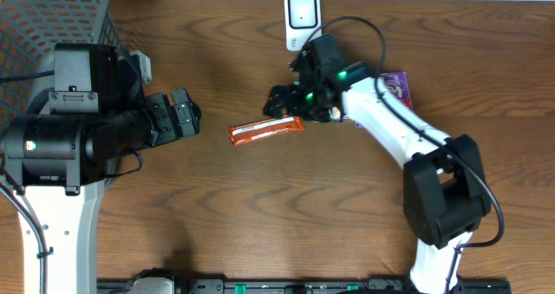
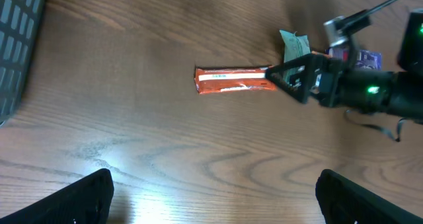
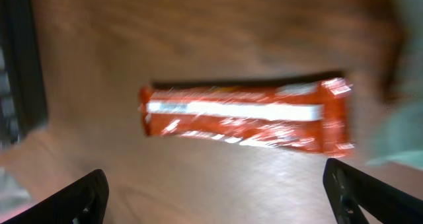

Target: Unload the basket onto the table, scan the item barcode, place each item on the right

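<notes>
- The orange snack bar (image 1: 266, 131) is our landmark. It lies flat on the wooden table (image 1: 217, 207), long side running left to right, with a white strip along its upper face. We cannot make out a barcode on it, because the right wrist view is blurred.
- To the left of the bar, well apart from it, the left gripper (image 1: 189, 114) points toward it with its claw spread wide and nothing in it.
- At the bar's right end, and a little beyond it, hangs the right gripper (image 1: 286, 110). In its own wrist view the fingers (image 3: 82, 197) stand wide apart and the whole bar shows free between them, so we read this claw as open and holding nothing.
- Farther right of the bar, past the right gripper, lie a pale green packet (image 2: 294, 45) and a purple packet (image 1: 396, 86).
- Beyond the bar, at the far edge of the table, stands the white scanner (image 1: 302, 15), well apart from it.
- Far off to the bar's left, in the far corner, sits a wire basket (image 1: 43, 16).
- We judge that the step in hand is taking hold of the bar, since it lies loose and short of the scanner.
- The next move calls for closing the right claw across the bar's narrow width, then lifting and turning it so the printed code faces the scanner's window. The thin foil wrapper may slide or crumple.
</notes>
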